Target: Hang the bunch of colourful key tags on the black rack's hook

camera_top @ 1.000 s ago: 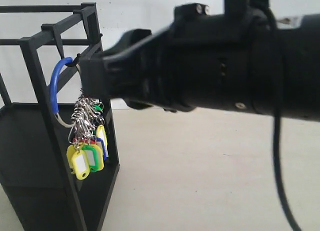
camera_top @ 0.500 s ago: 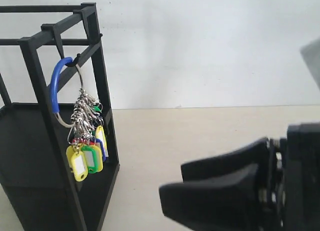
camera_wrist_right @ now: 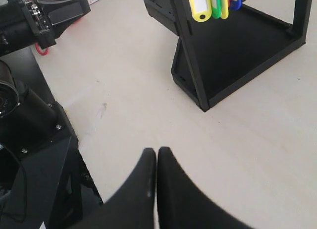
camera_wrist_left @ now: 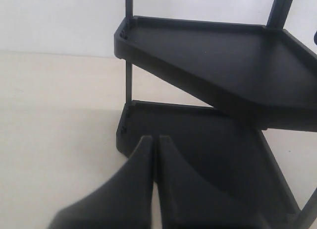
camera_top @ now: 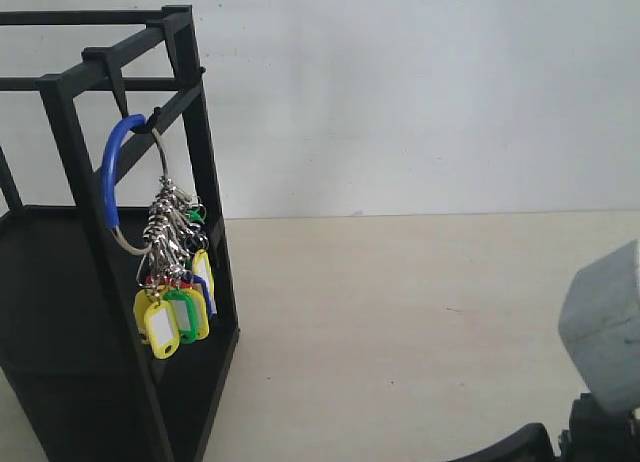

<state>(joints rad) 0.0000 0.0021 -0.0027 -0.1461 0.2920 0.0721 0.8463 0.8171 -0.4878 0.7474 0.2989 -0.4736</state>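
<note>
My right gripper [camera_wrist_right: 156, 152] has its jaws pressed together with nothing between them, and it hangs over the pale tabletop [camera_wrist_right: 257, 140], well apart from the black rack [camera_wrist_right: 233, 55]. My left gripper [camera_wrist_left: 154, 140] is likewise closed and empty, pointing at the rack's lower shelves [camera_wrist_left: 208, 50].

In the exterior view the colourful key tag bunch [camera_top: 176, 287] hangs free on the rack's outer side, its blue-sleeved loop [camera_top: 111, 172] caught over the hook [camera_top: 141, 124] under the top bar. Neither arm touches it.

I judge the hanging itself done and the step in hand to be clearing away. The next move calls for little: I would keep both arms off the frame so nothing jolts the loop from the hook.
</note>
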